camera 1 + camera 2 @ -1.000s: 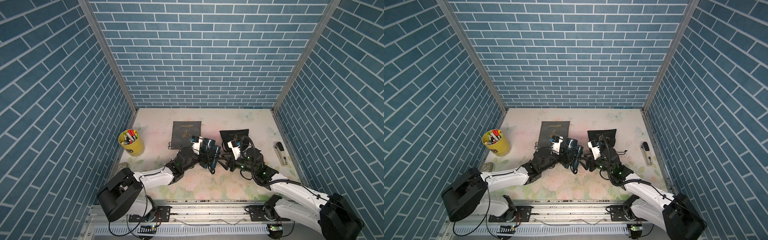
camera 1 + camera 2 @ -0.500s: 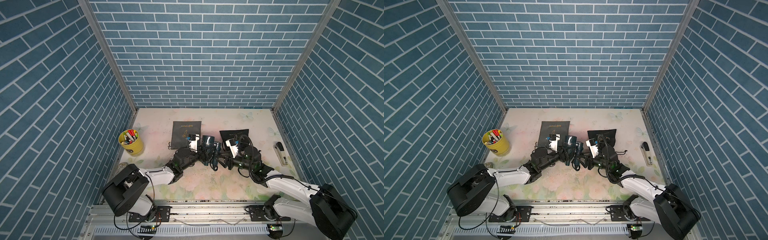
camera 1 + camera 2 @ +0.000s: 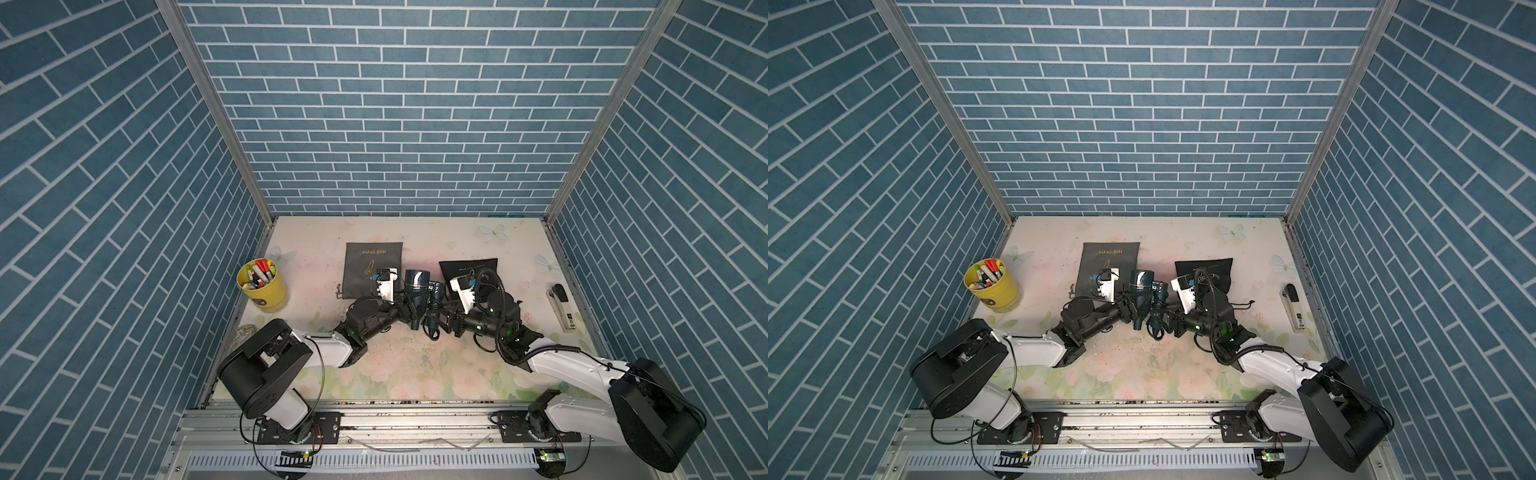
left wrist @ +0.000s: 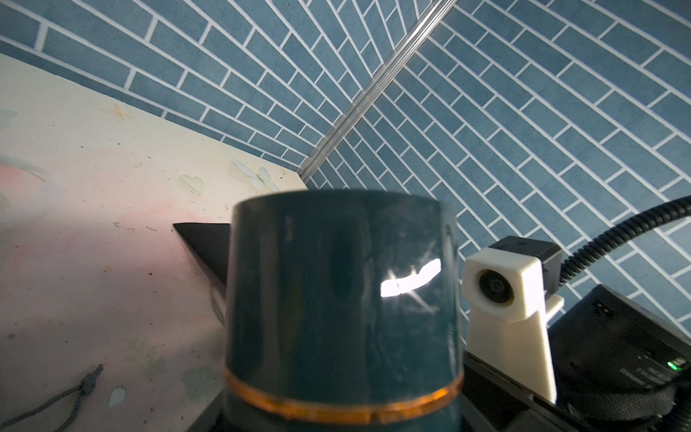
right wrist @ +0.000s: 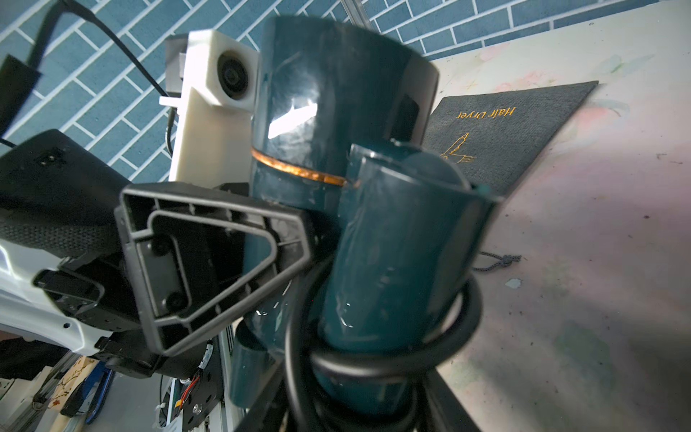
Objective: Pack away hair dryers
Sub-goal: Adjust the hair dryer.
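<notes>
A dark teal hair dryer (image 4: 340, 284) barrel fills the view, a copper band (image 4: 336, 406) ringing it; a black pouch (image 4: 203, 247) corner shows behind it on the bench (image 4: 93, 224); a white camera housing (image 4: 504, 295) sits just beside, a black ribbed cable (image 4: 617, 228) behind that; a grey cord (image 4: 63, 396) lies on the bench.

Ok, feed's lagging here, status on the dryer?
Left hand clamped on teal dryer. Right hand at its handle and cord, grip unclear. Grey pouch lies flat just behind.
</notes>
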Controlling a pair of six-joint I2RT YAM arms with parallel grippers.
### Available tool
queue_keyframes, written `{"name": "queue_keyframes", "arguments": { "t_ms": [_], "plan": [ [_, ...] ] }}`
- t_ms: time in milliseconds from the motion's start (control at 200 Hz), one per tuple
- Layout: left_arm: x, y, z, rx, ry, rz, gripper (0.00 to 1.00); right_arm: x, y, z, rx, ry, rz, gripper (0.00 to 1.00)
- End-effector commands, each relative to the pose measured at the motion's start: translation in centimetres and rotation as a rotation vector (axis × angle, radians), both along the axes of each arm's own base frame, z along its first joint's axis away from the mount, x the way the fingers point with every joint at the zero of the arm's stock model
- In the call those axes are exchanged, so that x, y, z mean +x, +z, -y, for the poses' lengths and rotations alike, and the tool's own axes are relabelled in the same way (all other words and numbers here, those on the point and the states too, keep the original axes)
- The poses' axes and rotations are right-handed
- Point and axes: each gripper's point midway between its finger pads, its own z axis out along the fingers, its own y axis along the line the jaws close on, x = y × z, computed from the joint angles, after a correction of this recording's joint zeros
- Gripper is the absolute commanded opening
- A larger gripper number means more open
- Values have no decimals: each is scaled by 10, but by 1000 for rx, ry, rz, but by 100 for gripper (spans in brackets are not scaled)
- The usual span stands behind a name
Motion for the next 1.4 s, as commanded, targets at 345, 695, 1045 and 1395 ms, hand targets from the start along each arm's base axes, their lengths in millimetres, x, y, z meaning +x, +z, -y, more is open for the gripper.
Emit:
{"name": "queue_keyframes", "arguments": {
  "t_ms": [345,695,1045,1395],
  "plan": [
    [-4,29,9,-111,-58,86,8,-11,39,-17,113,114,56,38],
    [-6,31,15,-104,-90,94,9,-21,54,-22,158,187,56,29],
    [-5,25,15,-76,-91,88,23,-30,65,-17,181,196,80,15],
    [-4,17,12,9,-74,80,60,-28,61,-14,170,172,50,3]
  ]
}}
